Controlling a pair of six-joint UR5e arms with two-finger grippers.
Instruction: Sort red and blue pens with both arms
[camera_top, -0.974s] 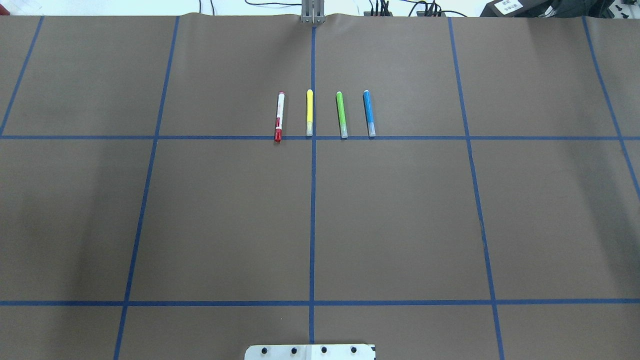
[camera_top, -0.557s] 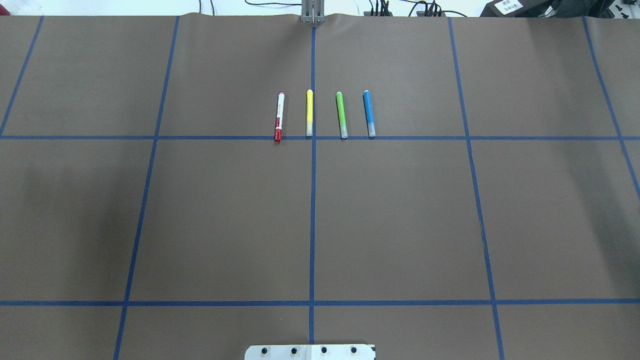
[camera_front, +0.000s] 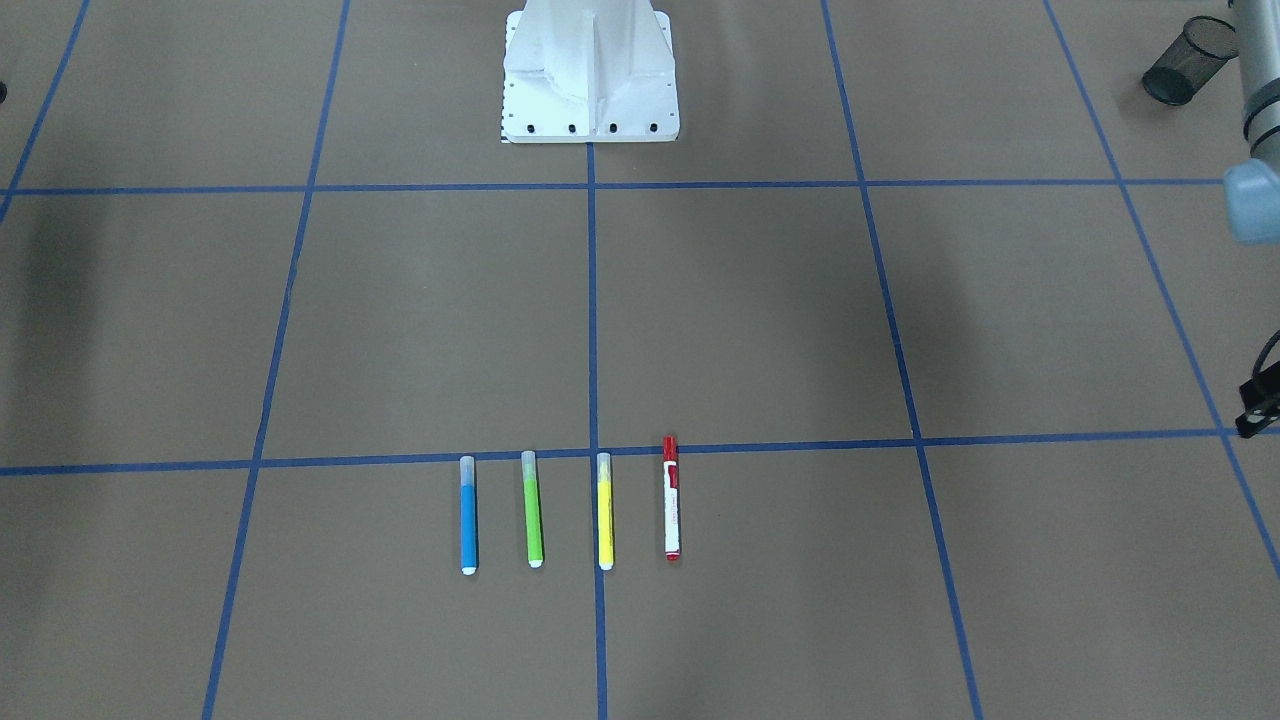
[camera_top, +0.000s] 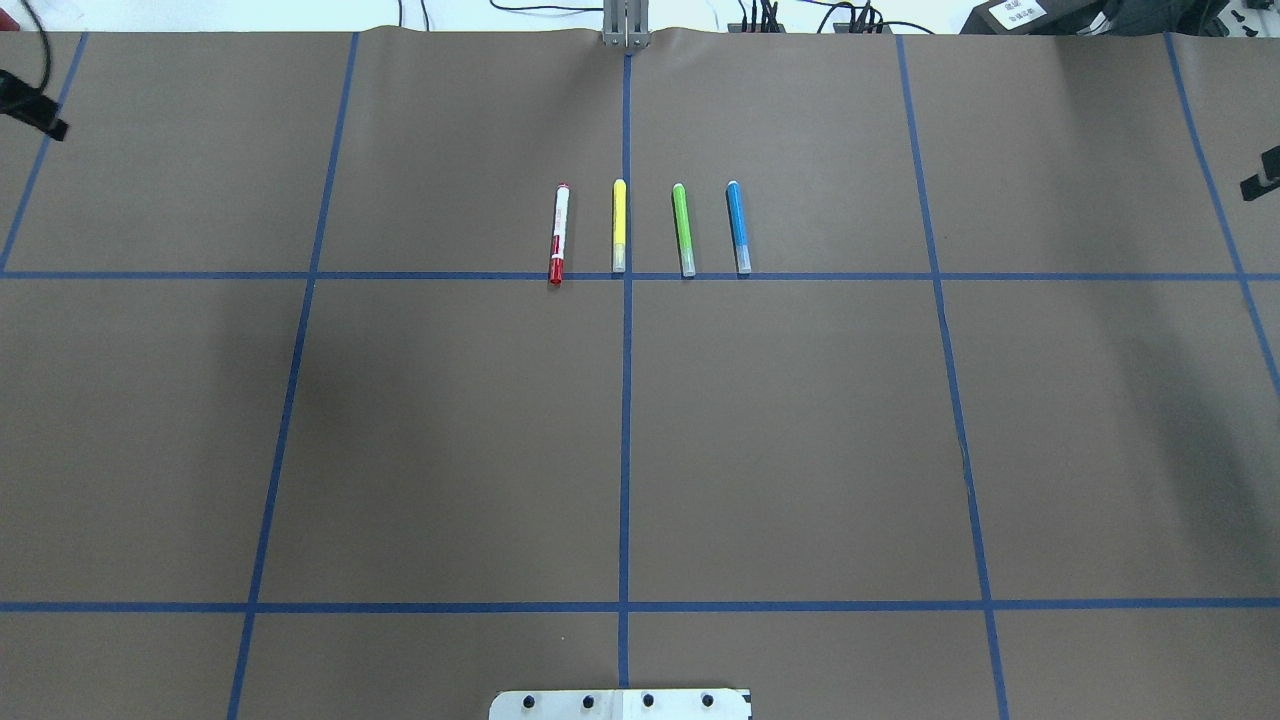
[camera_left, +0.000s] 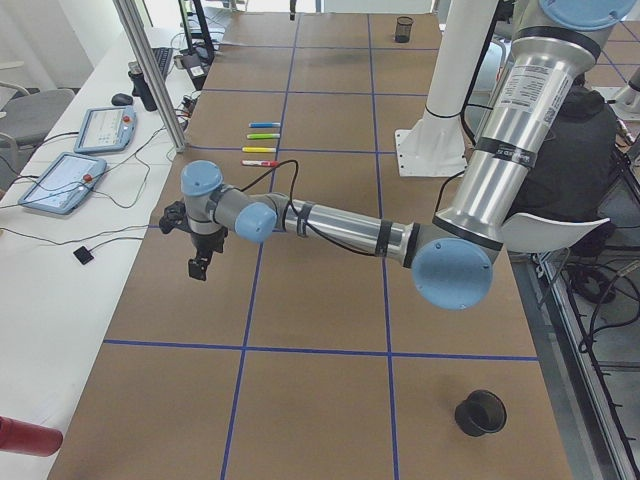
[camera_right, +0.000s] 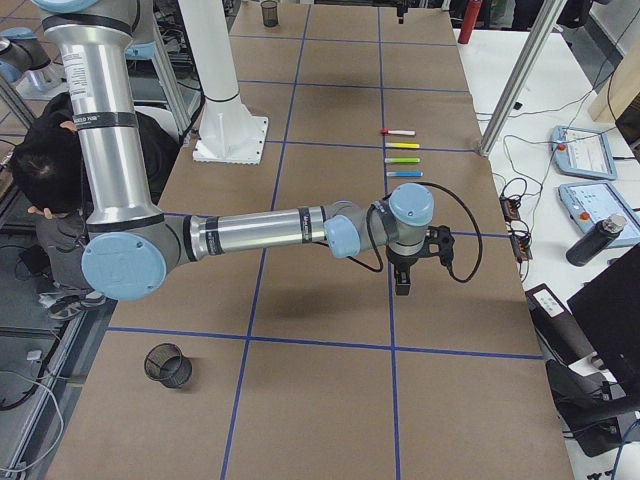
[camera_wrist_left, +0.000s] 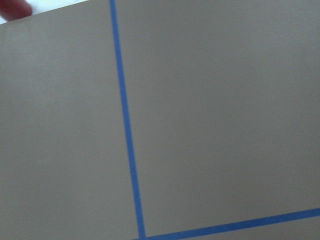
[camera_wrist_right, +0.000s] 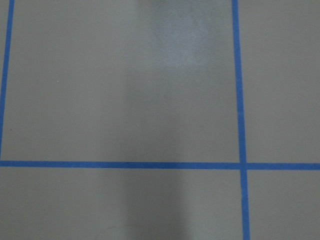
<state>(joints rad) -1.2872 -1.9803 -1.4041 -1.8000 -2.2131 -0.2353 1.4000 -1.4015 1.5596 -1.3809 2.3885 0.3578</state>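
Brown blue-taped surface (camera_top: 450, 450): both pens lie pointing away from me, white-barrelled red-capped marker (camera_top: 558, 233) nearer left pincer (camera_left: 198, 270), blue-barrelled frosted-cap pen (camera_top: 738, 227) nearer right pincer (camera_right: 402, 285); I can't tell either pincer's opening.

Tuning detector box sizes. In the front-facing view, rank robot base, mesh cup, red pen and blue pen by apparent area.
1. white robot base, clearly largest.
2. black mesh cup, though it sits farther from the camera than the pens.
3. red pen and blue pen: slim strips of near-equal length, too alike to rank.
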